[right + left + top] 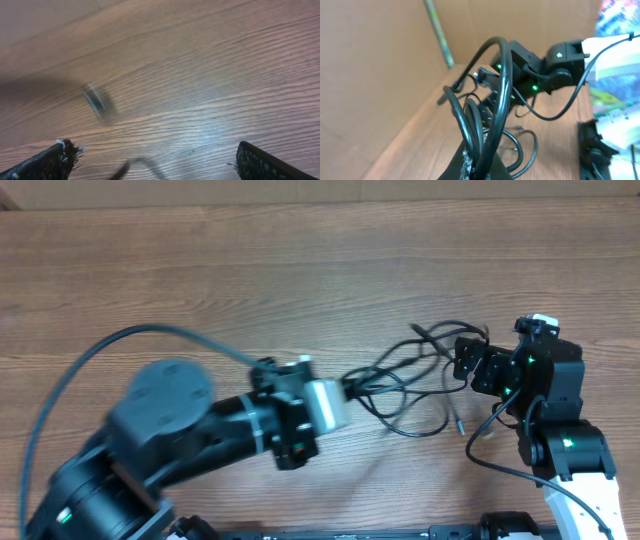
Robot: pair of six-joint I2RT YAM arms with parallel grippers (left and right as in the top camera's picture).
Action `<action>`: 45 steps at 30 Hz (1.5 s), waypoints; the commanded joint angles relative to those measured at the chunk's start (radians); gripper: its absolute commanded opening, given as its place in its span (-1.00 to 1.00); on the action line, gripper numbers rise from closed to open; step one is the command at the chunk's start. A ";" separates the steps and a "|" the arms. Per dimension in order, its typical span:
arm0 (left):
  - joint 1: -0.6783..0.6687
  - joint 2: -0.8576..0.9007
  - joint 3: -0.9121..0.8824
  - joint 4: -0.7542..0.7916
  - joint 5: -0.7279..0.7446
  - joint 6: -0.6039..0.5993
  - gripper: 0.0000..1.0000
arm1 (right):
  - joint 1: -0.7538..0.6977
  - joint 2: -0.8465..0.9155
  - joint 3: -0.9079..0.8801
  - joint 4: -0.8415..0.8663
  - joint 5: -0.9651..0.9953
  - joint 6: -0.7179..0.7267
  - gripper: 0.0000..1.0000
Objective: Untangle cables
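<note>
The cables [405, 385] are thin black cords hanging in a tangled bundle of loops above the wooden table [300, 270], between my two arms. My left gripper [352, 392] is shut on several strands at the bundle's left side; in the left wrist view the cables [487, 120] loop up out of the closed jaws [479, 172]. My right gripper [462, 360] is at the bundle's right edge, open. In the right wrist view its jaws [155, 162] stand wide apart over the table, with a blurred cable strand [137, 165] between them and a blurred plug end [96, 101] beyond.
A loose silvery plug tip [459, 423] hangs in the air above the table. A thick black arm cable [130, 345] arcs over the left arm. A cardboard wall [380, 60] stands behind the table in the left wrist view.
</note>
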 commanded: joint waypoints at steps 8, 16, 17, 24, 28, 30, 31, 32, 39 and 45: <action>0.112 -0.041 0.031 -0.023 -0.188 -0.104 -0.92 | -0.004 0.008 -0.003 -0.014 0.039 0.011 1.00; 0.112 -0.020 0.031 -0.037 -0.234 -0.155 -0.92 | -0.004 0.008 -0.003 -0.020 -0.108 0.010 1.00; 0.112 -0.009 0.031 -0.041 -0.233 -0.155 -0.91 | -0.004 0.008 -0.003 -0.019 -0.143 0.010 1.00; 0.112 0.089 0.031 -0.041 -0.233 -0.190 -0.92 | -0.004 0.008 -0.003 -0.021 -0.248 0.009 1.00; 0.112 0.166 0.031 -0.037 -0.233 -0.233 -0.91 | -0.004 0.008 -0.003 -0.023 -0.268 0.006 1.00; 0.112 0.205 0.031 -0.031 -0.233 -0.275 -0.92 | -0.004 0.008 -0.003 -0.022 -0.317 -0.018 1.00; 0.112 0.220 0.031 -0.026 -0.232 -0.299 -0.92 | -0.004 0.008 -0.003 -0.019 -0.378 -0.066 1.00; 0.112 0.238 0.031 -0.019 -0.232 -0.334 -0.92 | -0.004 0.008 -0.003 -0.017 -0.447 -0.122 1.00; 0.112 0.336 0.031 0.005 -0.200 -0.522 -0.91 | -0.004 0.008 -0.003 0.003 -0.754 -0.326 1.00; 0.113 0.421 0.031 -0.007 -0.257 -0.536 0.04 | -0.004 0.008 -0.003 0.006 -0.763 -0.328 1.00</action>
